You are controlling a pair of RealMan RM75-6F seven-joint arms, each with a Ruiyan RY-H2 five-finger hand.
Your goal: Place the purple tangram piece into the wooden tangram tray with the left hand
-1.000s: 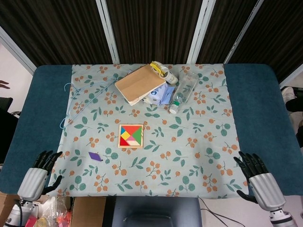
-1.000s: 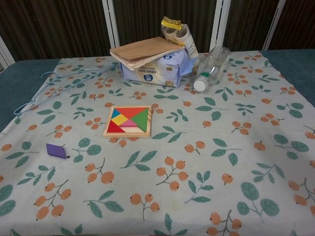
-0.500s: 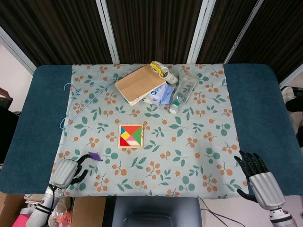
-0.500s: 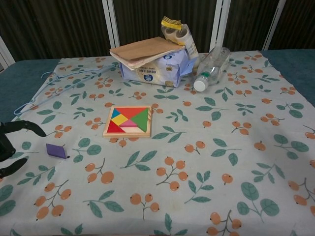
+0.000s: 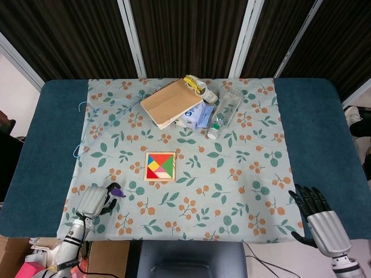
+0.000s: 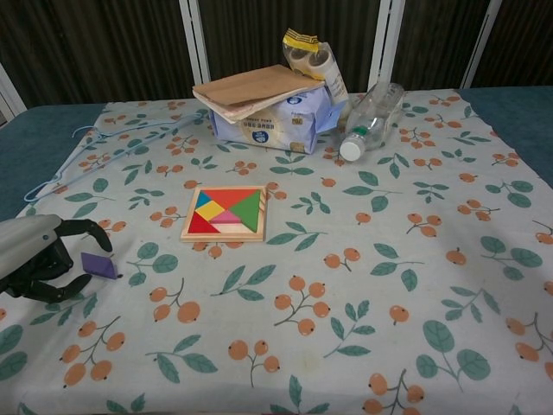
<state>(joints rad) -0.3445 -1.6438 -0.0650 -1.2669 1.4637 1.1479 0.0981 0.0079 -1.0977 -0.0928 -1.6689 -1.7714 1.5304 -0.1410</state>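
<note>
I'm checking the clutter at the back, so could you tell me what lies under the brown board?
The brown board rests on a blue-and-white packet. Whatever else lies beneath is covered.

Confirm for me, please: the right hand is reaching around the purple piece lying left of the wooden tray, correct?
Not quite: the chest view shows the left hand reaching around the purple piece, which does lie left of the wooden tray.

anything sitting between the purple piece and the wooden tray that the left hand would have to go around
Nothing visible does. The purple tangram piece lies on bare floral cloth at the left hand, and only printed cloth shows between it and the wooden tangram tray. The box, bottle and hanger all lie farther back.
</note>
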